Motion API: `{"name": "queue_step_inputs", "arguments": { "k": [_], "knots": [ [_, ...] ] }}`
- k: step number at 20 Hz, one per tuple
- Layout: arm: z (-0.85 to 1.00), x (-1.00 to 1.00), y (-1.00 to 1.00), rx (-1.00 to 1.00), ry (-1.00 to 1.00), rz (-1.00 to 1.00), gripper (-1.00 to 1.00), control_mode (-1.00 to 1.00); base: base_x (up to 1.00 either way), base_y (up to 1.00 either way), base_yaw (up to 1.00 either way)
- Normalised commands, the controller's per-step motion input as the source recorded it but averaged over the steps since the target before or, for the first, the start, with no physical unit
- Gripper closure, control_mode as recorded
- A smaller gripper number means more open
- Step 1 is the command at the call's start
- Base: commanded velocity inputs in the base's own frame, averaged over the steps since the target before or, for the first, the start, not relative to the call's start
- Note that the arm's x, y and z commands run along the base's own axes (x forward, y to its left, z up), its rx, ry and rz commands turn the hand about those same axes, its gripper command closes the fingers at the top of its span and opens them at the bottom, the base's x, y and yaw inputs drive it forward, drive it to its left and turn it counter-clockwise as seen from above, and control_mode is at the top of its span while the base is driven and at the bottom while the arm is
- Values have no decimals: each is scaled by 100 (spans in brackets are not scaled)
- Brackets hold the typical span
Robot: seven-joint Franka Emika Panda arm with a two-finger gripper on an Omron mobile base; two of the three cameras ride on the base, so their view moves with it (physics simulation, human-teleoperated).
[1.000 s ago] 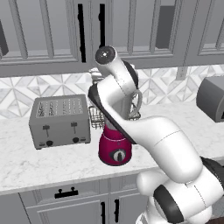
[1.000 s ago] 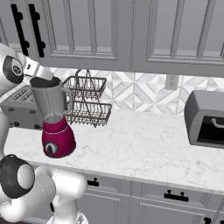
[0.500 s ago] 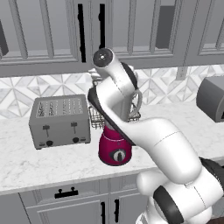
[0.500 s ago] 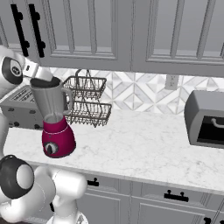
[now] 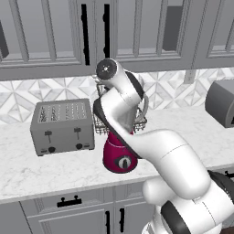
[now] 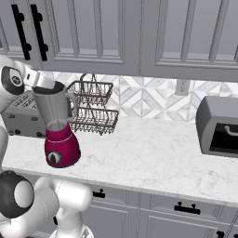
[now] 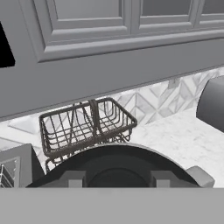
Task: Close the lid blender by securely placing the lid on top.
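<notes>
One blender (image 6: 59,132) stands near the front edge of the marble surface (image 6: 153,158), its magenta-red base with the round grey dial facing the room and its translucent grey jar rising upright, side handle turned toward the wire rack. In the left base view the arm crosses in front of the jar, so only part of it shows there.

At the jar's mouth, the hand view shows the lid (image 7: 116,168), a dark round disc with a raised centre, lying directly below the fingers (image 7: 74,178), whose two grey tips sit on either side of that centre. The fingers are wide open over the lid. In the right base view the hand meets the jar's rim from the left, tilted, and a pale band lies across the rim; whether the lid is fully seated cannot be told.

Just behind the blender stands a two-tier dark wire basket rack (image 6: 93,108), close to the jar but apart from it. To the blender's left sits a grey four-slot toaster (image 5: 62,125), levers and knobs facing forward. Well apart to the right, against the patterned tile backsplash (image 6: 148,100), is a grey toaster oven (image 6: 218,126). Above run grey panelled wall cabinets (image 6: 116,32) with black bar handles; grey drawers with black pulls lie beneath the surface.
</notes>
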Motion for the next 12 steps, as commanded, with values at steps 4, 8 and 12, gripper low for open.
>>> {"name": "queue_step_inputs", "arguments": {
  "k": [4,8,12],
  "knots": [
    [-24,18,0,-4,-6,-1,100,-100,0,0,0],
    [-35,10,0,-9,-2,-1,100,-100,0,0,0],
    [-44,1,0,-13,0,0,100,-100,0,0,0]
  ]
}}
